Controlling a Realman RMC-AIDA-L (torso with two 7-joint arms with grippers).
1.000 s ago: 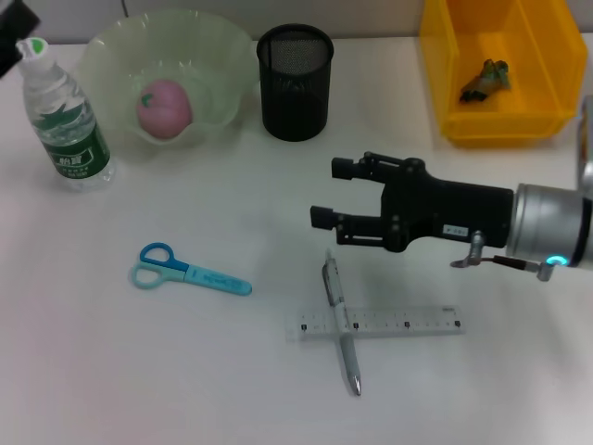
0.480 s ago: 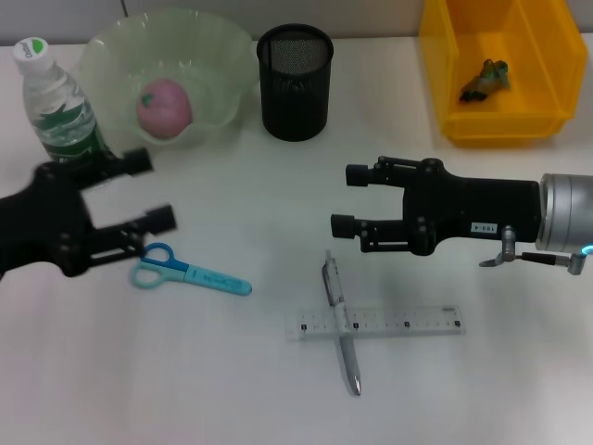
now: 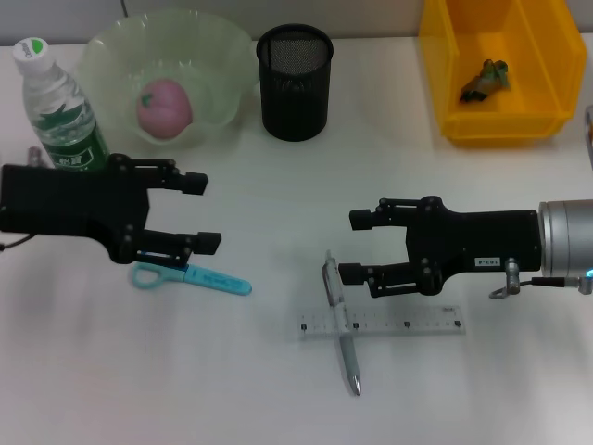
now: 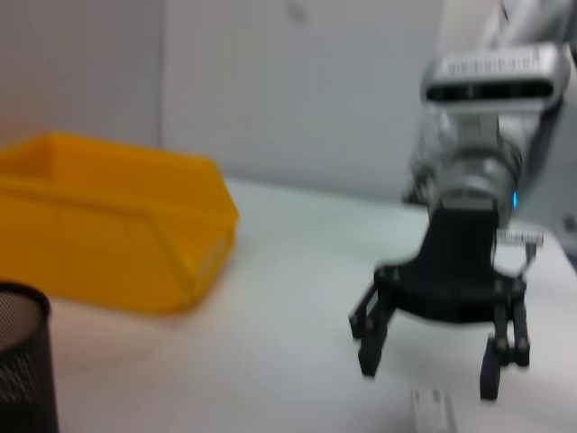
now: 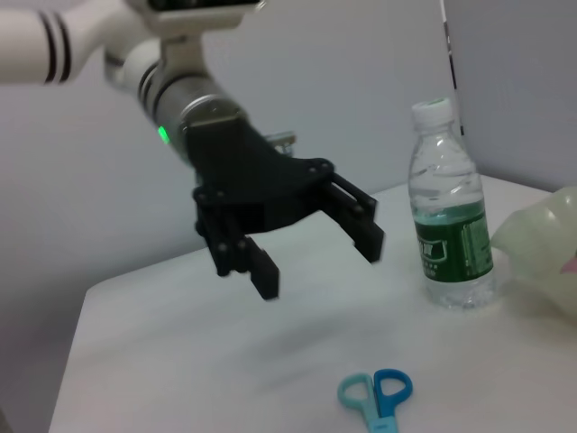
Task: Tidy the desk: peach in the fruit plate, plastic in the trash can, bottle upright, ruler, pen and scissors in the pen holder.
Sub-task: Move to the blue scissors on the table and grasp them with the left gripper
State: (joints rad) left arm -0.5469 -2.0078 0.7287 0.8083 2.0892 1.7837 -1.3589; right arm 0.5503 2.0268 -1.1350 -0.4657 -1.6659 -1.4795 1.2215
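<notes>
Left fingers: my left gripper (image 3: 199,212) has its fingers spread, holding nothing, above the scissors' handles, well to the left of the pen holder and nearer me.
Right fingers: my right gripper (image 3: 355,246) has its fingers spread too, empty, just beyond the top end of the pen, nearer me than the pen holder and a little to its right.
Pen holder: black mesh pen holder (image 3: 295,82), upright at the far side of the bench (image 3: 278,389).
Scissors: blue scissors (image 3: 190,275) flat on the bench, handles partly under my left fingers.
Pen: silver pen (image 3: 341,324) lies across the ruler (image 3: 382,323), both nearer me than the pen holder.
Peach: peach (image 3: 164,108) in the fruit plate (image 3: 218,51), just left of the pen holder.
Bottle: bottle (image 3: 57,107) upright, left of the fruit plate.
Trash can: yellow trash can (image 3: 445,88) right of the pen holder, with plastic (image 3: 487,78) inside.
</notes>
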